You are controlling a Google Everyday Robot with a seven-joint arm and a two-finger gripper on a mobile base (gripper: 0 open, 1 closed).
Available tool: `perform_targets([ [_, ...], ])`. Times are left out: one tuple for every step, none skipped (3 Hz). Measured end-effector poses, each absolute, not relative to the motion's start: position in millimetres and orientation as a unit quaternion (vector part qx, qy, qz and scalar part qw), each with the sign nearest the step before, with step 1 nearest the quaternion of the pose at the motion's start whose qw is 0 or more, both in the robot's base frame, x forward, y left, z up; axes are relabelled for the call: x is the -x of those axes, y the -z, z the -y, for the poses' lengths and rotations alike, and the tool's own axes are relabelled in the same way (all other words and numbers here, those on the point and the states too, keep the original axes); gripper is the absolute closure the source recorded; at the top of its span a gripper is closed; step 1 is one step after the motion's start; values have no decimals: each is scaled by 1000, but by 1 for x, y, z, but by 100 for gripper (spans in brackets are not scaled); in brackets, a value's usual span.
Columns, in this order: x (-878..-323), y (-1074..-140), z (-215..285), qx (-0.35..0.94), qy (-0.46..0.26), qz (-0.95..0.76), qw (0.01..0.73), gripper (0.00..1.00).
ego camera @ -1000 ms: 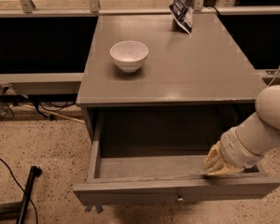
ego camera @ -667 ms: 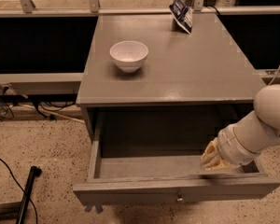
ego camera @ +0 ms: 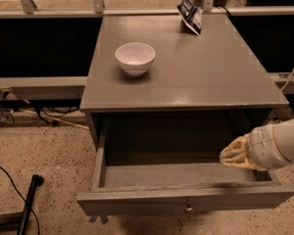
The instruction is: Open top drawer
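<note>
Since a moment ago my gripper [ego camera: 226,155] has lifted slightly and drifted toward the right wall of the top drawer [ego camera: 186,200]. That drawer stands pulled well out of the grey cabinet [ego camera: 196,77]. The gripper hangs above its right end; wide or narrow, I cannot tell. Above the drawer, a white bowl [ego camera: 135,58] sits on the cabinet.
</note>
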State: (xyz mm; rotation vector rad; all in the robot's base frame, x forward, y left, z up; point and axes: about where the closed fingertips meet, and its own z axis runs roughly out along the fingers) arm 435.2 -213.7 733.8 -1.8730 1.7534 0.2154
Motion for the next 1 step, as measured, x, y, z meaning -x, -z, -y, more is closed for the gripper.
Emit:
perform_targets([
  [-437,-771,223,665,-101,-655,344,82],
])
